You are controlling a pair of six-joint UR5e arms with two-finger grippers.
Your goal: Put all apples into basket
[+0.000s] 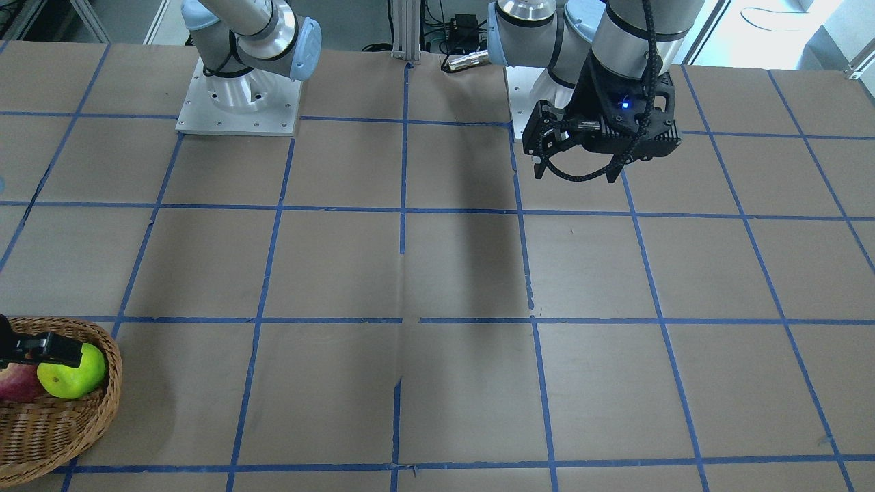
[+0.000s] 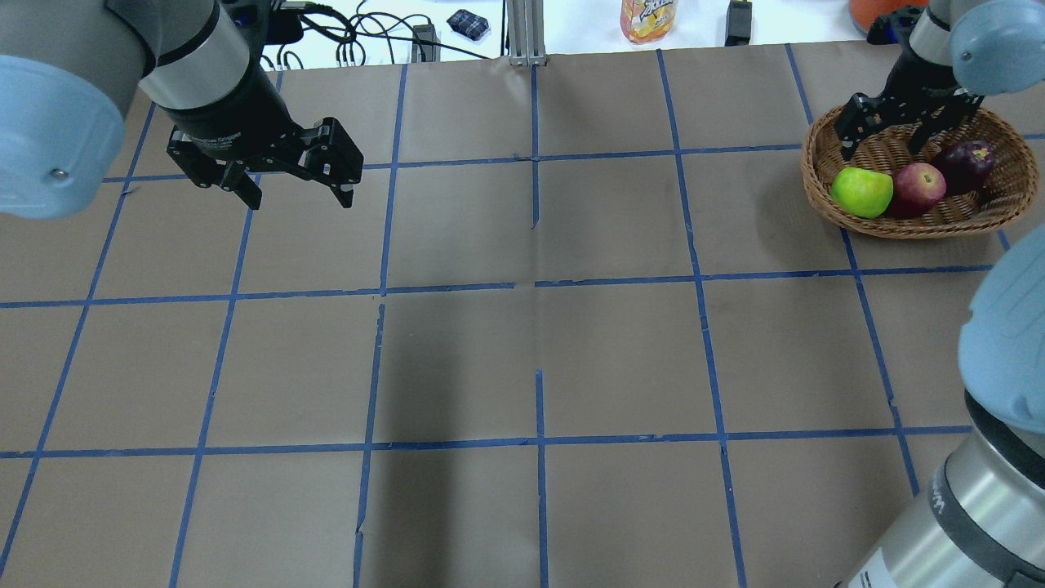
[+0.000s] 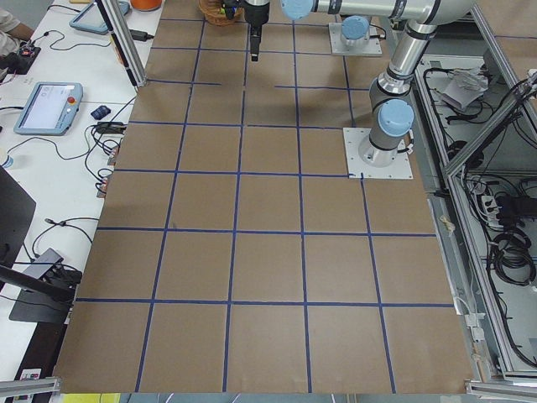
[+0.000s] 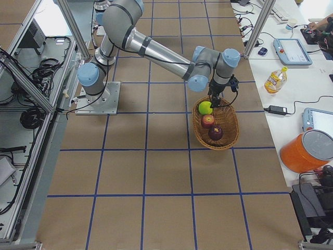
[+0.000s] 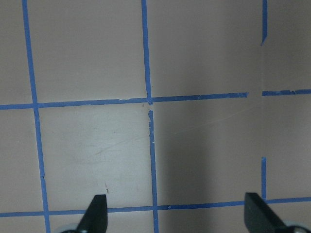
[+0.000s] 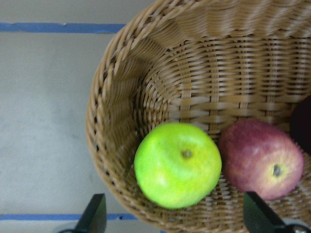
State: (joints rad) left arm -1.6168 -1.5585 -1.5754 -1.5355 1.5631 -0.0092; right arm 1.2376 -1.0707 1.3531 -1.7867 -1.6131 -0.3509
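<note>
The green apple [image 2: 861,192], red apple [image 2: 918,186] and maroon apple [image 2: 965,163] lie side by side in the wicker basket [image 2: 914,225]. The right hand [image 2: 886,139] hangs released over the basket, holding nothing. The left hand [image 2: 300,196], likewise released, hangs above the surface [image 2: 620,359], well apart.

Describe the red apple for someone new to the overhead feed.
Find the wicker basket at the far right of the overhead view, under the right gripper. Three apples sit in a row inside; the red apple is the middle one, between the green apple and the dark maroon apple.
</note>
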